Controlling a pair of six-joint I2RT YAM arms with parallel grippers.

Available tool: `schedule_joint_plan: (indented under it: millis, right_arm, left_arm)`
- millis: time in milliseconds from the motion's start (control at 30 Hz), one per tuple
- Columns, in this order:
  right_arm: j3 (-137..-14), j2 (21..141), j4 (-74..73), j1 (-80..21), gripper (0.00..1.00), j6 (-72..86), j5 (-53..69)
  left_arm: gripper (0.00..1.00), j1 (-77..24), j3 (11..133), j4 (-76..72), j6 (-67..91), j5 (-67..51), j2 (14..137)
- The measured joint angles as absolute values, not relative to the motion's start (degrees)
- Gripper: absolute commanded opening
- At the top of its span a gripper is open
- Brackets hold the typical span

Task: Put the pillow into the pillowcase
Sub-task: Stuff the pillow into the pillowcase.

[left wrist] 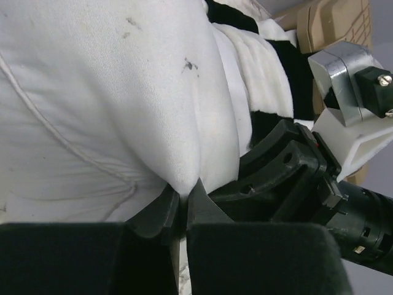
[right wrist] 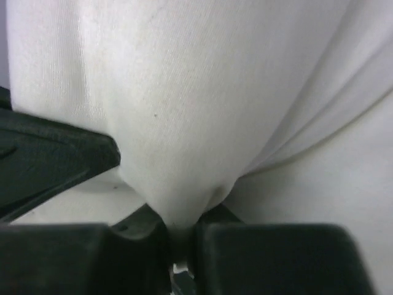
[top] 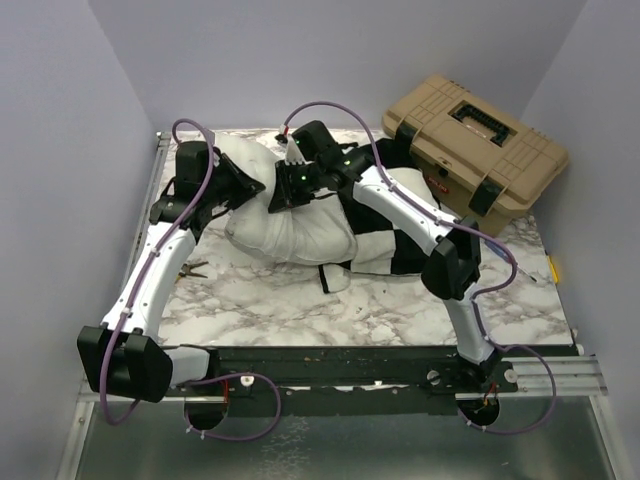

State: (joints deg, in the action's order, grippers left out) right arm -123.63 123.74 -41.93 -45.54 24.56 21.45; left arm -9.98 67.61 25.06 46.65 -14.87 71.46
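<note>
The white puffy pillow [top: 295,228] lies across the marble table, its right end inside the black-and-white checked pillowcase [top: 400,245]. My left gripper [top: 258,190] is shut on a pinch of the pillow's fabric at its upper left; the left wrist view shows its jaws closed on a white fold [left wrist: 182,195], with the pillowcase [left wrist: 276,67] beyond. My right gripper [top: 285,197] is close beside it and shut on another pinch of the pillow [right wrist: 178,123], the fold pulled between the jaws.
A tan toolbox [top: 475,140] stands at the back right, touching the pillowcase. A small tool [top: 192,268] lies on the marble at the left. A yellow item [top: 552,268] lies at the right edge. Purple walls close in on three sides.
</note>
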Motion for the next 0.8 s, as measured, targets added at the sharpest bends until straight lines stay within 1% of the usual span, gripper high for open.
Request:
schedule_joint_plan:
  millis: [100,133,200,267,333,433,500,600,733,800]
  right_arm:
    - [-125.7,124.3,-41.7,-44.9,0.00,26.1,21.9]
    - [-126.1,124.2,-41.6,-44.2,0.00,26.7,21.9]
    - [-126.0,123.8,-40.7,-42.8,0.00,28.4,23.0]
    - [-123.1,122.2,-38.5,-40.2,0.00,30.7,25.6]
    - [-120.2,120.0,-37.7,-36.3,0.00,33.0,28.4]
    - [-119.0,116.5,-36.7,-28.3,0.00,36.4,32.8]
    - [-118.7,113.3,-35.4,-22.3,0.00,39.0,35.2]
    - [-118.6,107.6,-33.2,-14.9,0.00,42.3,37.8]
    - [-116.9,98.7,-30.2,-8.5,0.00,45.6,38.7]
    - [-115.7,95.0,-29.2,-7.7,0.00,46.5,38.9]
  left_arm:
    - [0.95,-9.8,70.2,26.5,45.5,-14.9,72.2]
    - [0.98,-9.7,71.4,26.5,45.9,-15.0,72.2]
    - [0.99,-9.2,76.3,28.7,43.8,-13.8,72.2]
    - [0.99,-8.4,81.3,30.9,41.7,-11.0,71.8]
    - [0.99,-7.4,86.5,33.2,38.6,-5.5,70.5]
    - [0.99,-5.5,89.4,35.0,35.9,0.7,67.0]
    - [0.99,-4.4,89.1,36.6,35.7,3.6,64.8]
    - [0.97,-4.2,83.4,37.5,37.7,3.7,61.9]
    - [0.96,-5.1,65.3,32.0,44.9,-4.7,60.9]
    - [0.96,-9.4,53.8,26.3,50.5,-8.4,63.3]
